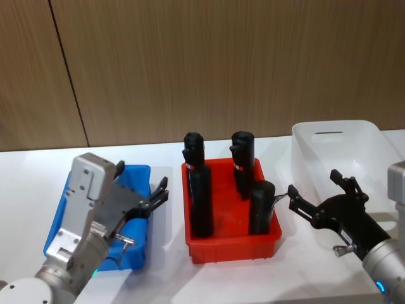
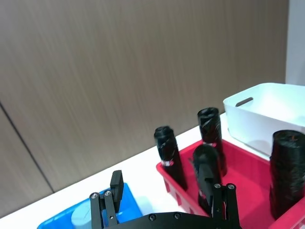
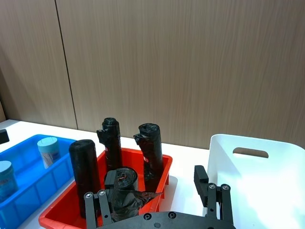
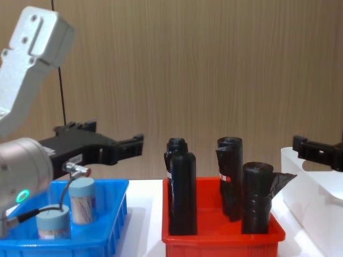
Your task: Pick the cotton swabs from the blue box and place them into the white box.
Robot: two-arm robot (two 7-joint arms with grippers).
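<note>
- 2 cotton swabs (image 4: 81, 202) jars stand upright in the blue box's (image 4: 117, 213) middle.
- Likely light, rigid, slippery: pinch the body under the lid (image 4: 82, 183).
- Left gripper (image 1: 162, 191) over that box, right gripper (image 1: 311, 183) by the white box (image 1: 302, 149): both wide open, empty.

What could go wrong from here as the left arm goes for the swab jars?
The left gripper hovers open above the right edge of the blue box; the two jars of cotton swabs stand close together, so its fingers might knock one while closing on the other.
The tall black rolls in the red bin stand between the blue box and the white box, where the right gripper sits open; a low carry could clip them.
</note>
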